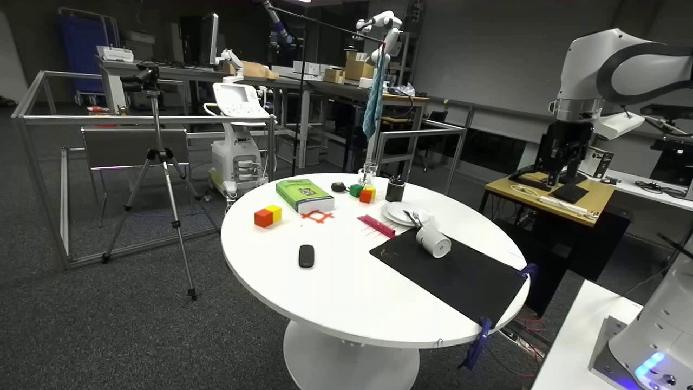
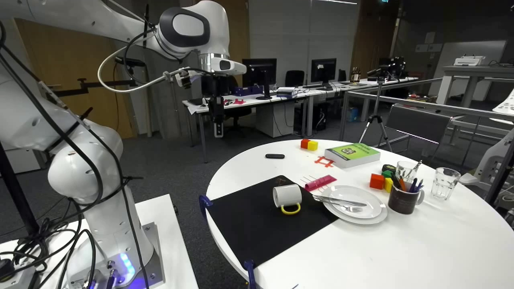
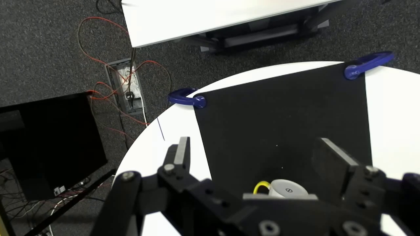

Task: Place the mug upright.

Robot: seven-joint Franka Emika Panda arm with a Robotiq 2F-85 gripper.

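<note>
The white mug [image 1: 433, 242] lies on its side on the black mat [image 2: 257, 228]. Its yellow handle [image 2: 290, 210] rests low against the mat on the side facing that exterior view. In the wrist view the base of the mug [image 3: 288, 188], with a small dark mark, faces the robot's side; part of its body is hidden behind the gripper's frame. My gripper [image 3: 253, 146] is open, jaws wide apart and nothing between them. In an exterior view the gripper [image 2: 218, 130] hangs pointing down, high above the table's robot-side edge and well away from the mug.
Blue clamps [image 3: 367, 65] pin the mat at the table edge. Stacked plates [image 2: 361, 214] with cutlery and a pink strip [image 2: 320, 182] lie close beyond the mug. Farther off are a brown pen mug [image 2: 403, 200], glasses [image 2: 445, 184], coloured blocks [image 1: 263, 218], a green book [image 1: 304, 195] and a black object [image 1: 306, 256].
</note>
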